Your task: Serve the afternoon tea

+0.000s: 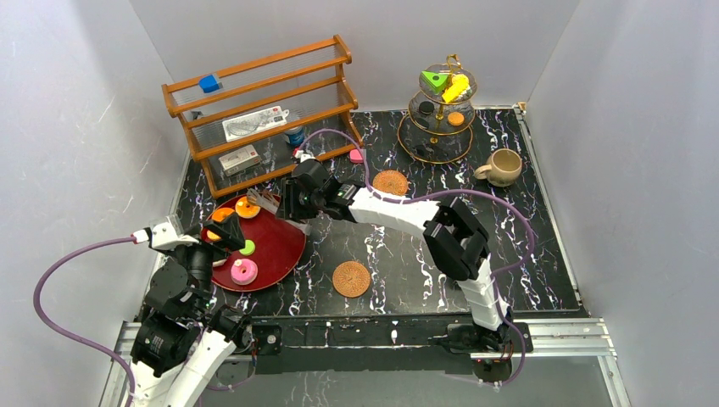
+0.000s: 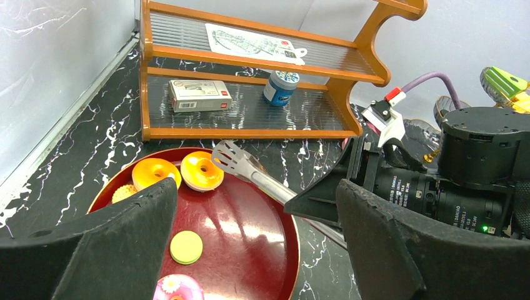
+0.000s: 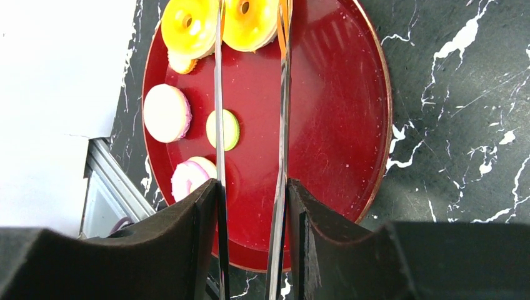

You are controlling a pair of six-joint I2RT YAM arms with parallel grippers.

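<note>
A red tray at the left holds two orange donuts, a pink donut, a yellow-green disc and a pale pink round. My right gripper is shut on metal tongs, whose open tips hang over the orange donuts. My left gripper is open and empty above the tray's left side. A tiered stand at the back holds a green wedge, a yellow piece, a black disc and an orange cookie. The beige mug stands at the right. The pinkish-brown cup is out of view.
Two woven coasters lie on the marble top, one at mid-back and one near the front. A wooden shelf at the back left holds a blue cube, white boxes and a blue can. A pink block lies beside it.
</note>
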